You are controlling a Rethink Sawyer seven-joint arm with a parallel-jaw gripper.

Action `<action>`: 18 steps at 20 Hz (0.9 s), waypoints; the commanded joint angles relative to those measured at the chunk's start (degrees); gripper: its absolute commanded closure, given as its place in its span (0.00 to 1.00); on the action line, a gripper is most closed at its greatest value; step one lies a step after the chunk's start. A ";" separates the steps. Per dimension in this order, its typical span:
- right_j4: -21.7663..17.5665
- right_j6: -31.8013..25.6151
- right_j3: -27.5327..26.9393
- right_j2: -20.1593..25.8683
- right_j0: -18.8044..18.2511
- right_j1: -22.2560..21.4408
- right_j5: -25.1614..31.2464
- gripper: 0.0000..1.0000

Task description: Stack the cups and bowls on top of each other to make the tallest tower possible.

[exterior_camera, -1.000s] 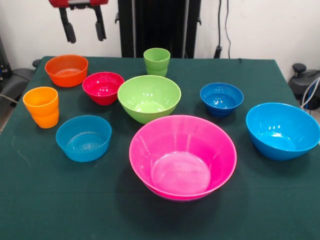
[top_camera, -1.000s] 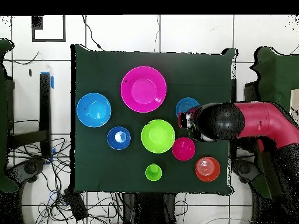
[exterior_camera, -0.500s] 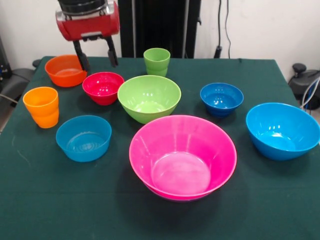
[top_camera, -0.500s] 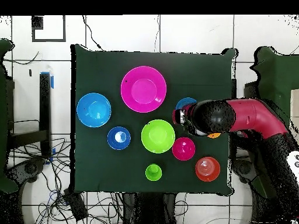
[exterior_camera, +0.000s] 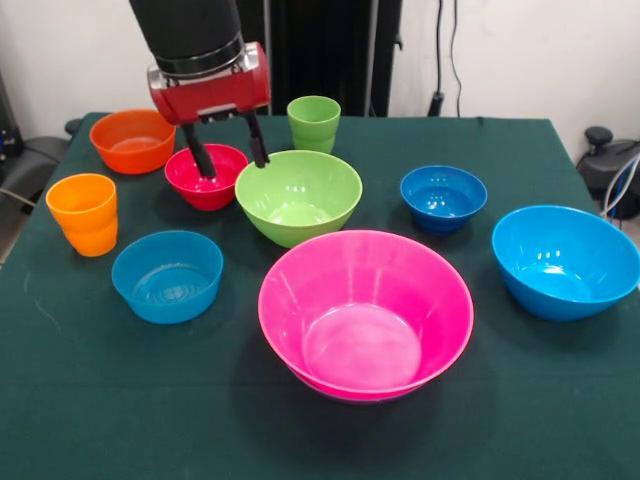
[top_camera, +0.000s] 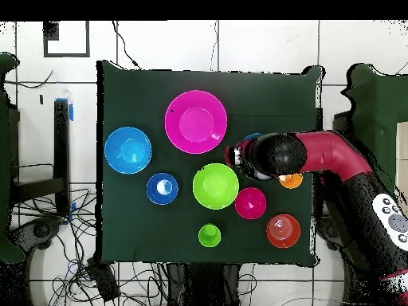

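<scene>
Front view shows the pincer (exterior_camera: 226, 152) spread wide and holding nothing, high above the table, one finger (exterior_camera: 199, 160) only in line with the small red bowl (exterior_camera: 206, 175), the other appearing beside that bowl's rim, near the lime green bowl (exterior_camera: 298, 196). Overhead view has the arm (top_camera: 319, 156) hiding the pincer and most of the light-blue bowl (top_camera: 252, 139) and orange cup (top_camera: 291, 181). No pile exists: every glossy cup and bowl, including the big pink bowl (exterior_camera: 365, 313), sits apart on the green worktop (exterior_camera: 120, 400).
</scene>
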 commanded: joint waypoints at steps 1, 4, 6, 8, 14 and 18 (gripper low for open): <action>-5.57 -19.45 -5.51 1.20 2.44 5.17 -1.94 0.00; -5.60 -21.73 -7.90 1.24 2.62 6.16 0.15 0.00; -5.63 -23.47 -9.82 1.30 2.86 6.77 1.64 0.00; -5.74 -25.09 -12.08 1.09 3.24 7.95 2.81 0.00; -5.66 -27.79 -15.72 0.00 4.08 9.02 4.96 0.00; -5.56 -31.31 -19.67 -0.84 4.61 10.07 7.01 0.00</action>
